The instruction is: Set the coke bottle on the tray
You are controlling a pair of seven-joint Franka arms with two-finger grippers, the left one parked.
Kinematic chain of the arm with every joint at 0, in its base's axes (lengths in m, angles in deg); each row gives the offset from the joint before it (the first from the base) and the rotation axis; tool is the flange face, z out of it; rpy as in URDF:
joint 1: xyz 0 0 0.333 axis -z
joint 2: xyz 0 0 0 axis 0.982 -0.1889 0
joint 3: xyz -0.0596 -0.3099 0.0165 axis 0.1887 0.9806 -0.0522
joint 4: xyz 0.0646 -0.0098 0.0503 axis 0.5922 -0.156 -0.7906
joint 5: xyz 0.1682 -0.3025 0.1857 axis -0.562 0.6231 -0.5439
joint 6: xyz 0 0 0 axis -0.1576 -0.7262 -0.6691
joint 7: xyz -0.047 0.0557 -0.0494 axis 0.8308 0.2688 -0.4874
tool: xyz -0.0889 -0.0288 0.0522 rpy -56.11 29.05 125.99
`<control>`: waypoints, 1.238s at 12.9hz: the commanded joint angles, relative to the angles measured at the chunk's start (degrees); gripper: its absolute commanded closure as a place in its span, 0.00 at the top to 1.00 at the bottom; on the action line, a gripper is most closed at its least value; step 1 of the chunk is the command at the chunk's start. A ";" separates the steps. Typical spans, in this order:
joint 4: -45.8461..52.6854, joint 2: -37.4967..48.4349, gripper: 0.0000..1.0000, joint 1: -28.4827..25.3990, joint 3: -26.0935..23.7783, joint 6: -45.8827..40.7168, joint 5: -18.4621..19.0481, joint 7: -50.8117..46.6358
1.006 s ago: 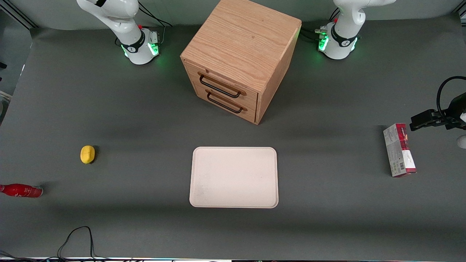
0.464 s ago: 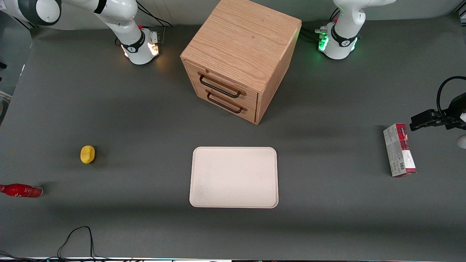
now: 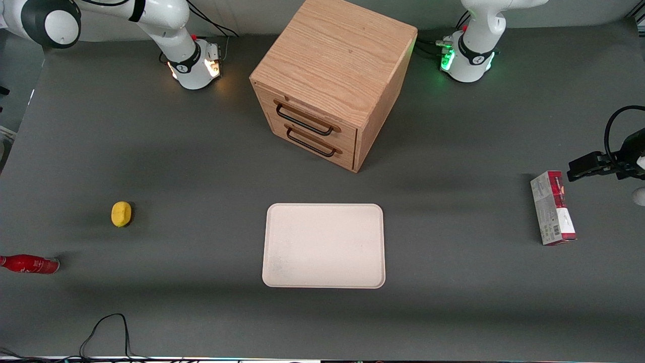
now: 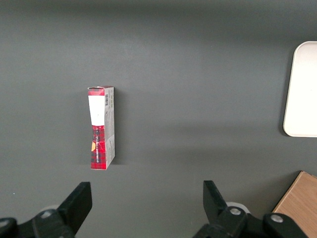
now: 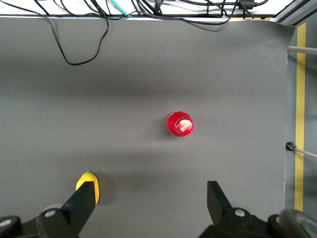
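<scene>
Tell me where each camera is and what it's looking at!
Front view: faces the robots, looking down over the table; shows the tray, coke bottle, lemon, drawer cabinet, both arm bases.
Right wrist view: on the working arm, looking straight down at the coke bottle's cap; its open gripper hangs high above the table.
Left wrist view: on the parked arm, looking down at the carton.
Shared: bottle and lemon in front and right wrist views.
</scene>
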 commanded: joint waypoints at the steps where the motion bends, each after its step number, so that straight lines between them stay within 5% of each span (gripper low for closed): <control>1: 2.78 -2.90 1.00 0.39 -0.03 0.91 -0.71 2.80; 16: 2.69 -9.67 1.00 3.11 -1.00 9.79 -0.70 17.83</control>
